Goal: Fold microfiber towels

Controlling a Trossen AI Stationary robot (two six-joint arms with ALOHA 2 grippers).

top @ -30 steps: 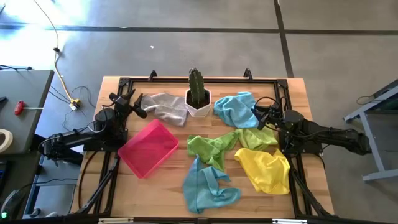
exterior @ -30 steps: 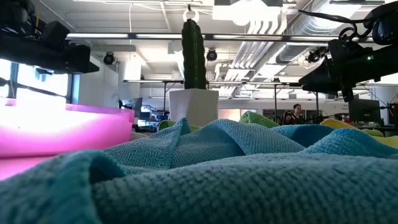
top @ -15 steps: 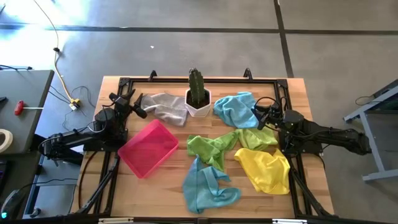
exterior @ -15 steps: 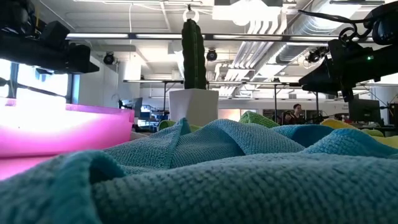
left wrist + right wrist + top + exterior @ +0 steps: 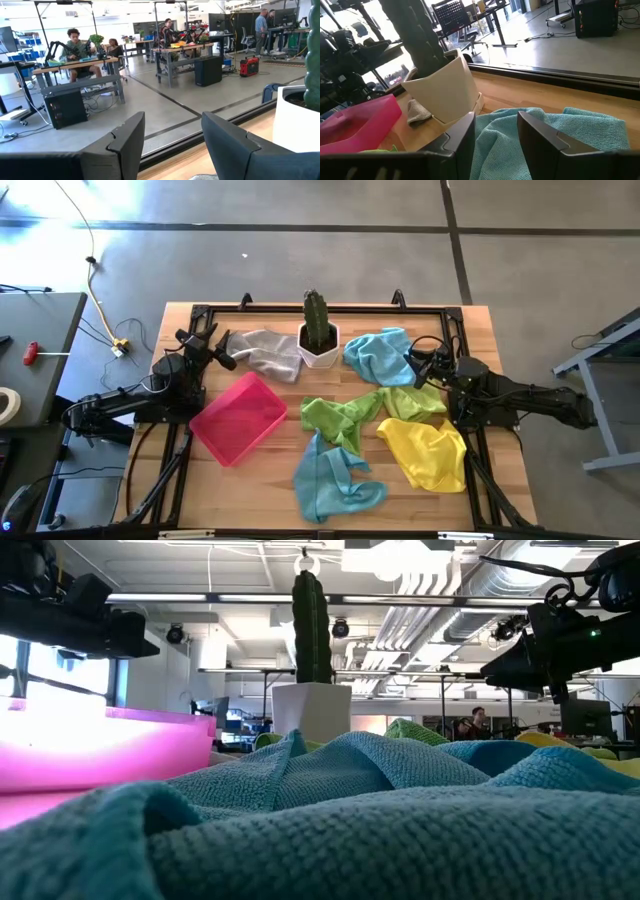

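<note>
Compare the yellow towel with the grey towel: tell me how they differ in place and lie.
The yellow towel lies at the table's right front, near the right gripper; the grey towel lies at the back left, by the left gripper.
The grey towel lies against the white cactus pot; the yellow towel lies well away from it.
The yellow towel touches a lime green towel; the grey towel lies apart from the other towels.
Both lie crumpled and unfolded, and neither is held.

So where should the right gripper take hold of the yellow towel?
Probably at the yellow towel's corner nearest the right gripper, coming from above. It lies crumpled, touching the lime green towel there, but a pinched corner should lift free.
</note>
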